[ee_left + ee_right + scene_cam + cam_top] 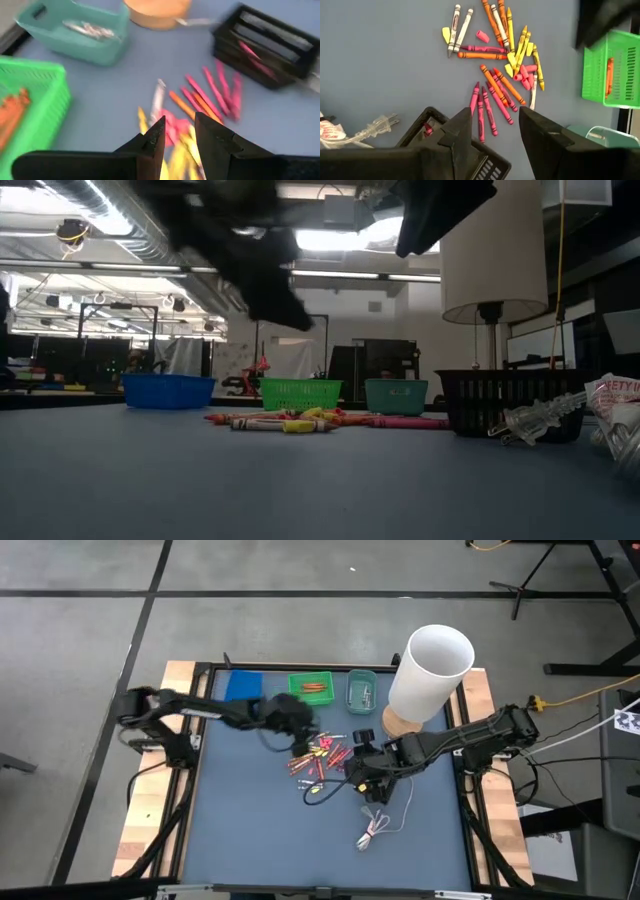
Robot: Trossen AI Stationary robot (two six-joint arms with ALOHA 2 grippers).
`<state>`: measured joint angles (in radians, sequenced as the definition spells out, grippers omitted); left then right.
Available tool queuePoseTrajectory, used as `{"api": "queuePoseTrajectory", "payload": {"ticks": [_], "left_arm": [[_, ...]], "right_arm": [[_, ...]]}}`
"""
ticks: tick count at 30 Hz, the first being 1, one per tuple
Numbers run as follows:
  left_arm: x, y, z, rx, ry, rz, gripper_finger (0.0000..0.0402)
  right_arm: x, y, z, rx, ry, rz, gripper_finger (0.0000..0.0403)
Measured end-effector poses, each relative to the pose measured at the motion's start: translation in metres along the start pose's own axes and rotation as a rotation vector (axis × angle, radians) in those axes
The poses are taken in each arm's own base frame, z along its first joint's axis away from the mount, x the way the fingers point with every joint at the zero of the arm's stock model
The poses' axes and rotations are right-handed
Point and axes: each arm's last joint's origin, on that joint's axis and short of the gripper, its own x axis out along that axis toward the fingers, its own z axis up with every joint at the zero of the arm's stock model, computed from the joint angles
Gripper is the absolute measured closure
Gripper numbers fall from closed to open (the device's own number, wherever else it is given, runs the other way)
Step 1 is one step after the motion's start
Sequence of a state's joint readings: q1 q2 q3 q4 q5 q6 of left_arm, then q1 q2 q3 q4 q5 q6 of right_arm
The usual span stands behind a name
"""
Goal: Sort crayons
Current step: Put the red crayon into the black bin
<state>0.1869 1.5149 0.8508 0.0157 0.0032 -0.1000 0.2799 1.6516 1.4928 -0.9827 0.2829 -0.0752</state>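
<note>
Blue-grey counter [250, 830] from above: crayons [320, 758] scattered mid-counter, left hand [300, 735] over their far edge, right hand [360, 772] beside them. Level view: crayons lying before green tray [299, 393]. Left wrist: fingers apart, empty, above crayons. Right wrist: fingers apart, empty, over black tray [427, 131].

Motion-blurred left wrist view; backlit low view.

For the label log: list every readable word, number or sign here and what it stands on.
"EETYIN", partly cut off, in red on the white tag at the low view's right edge.
Crayons' wrappers: print too small to read.
White tag at the high view's right edge: dark marks, unreadable.
</note>
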Motion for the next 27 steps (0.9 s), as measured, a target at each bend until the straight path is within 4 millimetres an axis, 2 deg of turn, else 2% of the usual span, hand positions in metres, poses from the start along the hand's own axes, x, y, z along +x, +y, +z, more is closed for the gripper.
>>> {"api": "queuePoseTrajectory", "payload": {"ticks": [6,11,13,19,27], "left_arm": [[-0.038,-0.021,-0.048,-0.022,-0.08,-0.109,0.0311],[-0.052,-0.032,-0.074,-0.038,-0.081,-0.169,0.0311],[-0.053,-0.035,-0.081,-0.027,-0.067,-0.184,0.0311],[-0.053,-0.045,-0.089,0.003,-0.048,-0.199,0.0311],[-0.054,-0.051,-0.086,0.013,-0.103,-0.168,0.0311]], "right_arm": [[0.013,-0.025,0.011,0.105,-0.113,0.061,0.024],[0.033,-0.04,0.019,0.248,-0.159,0.166,0.024],[0.044,-0.042,0.017,0.283,-0.11,0.172,0.024],[0.081,-0.035,0.014,0.278,0.01,0.181,0.024],[0.122,-0.026,0.014,0.268,0.071,0.166,0.024]]}}
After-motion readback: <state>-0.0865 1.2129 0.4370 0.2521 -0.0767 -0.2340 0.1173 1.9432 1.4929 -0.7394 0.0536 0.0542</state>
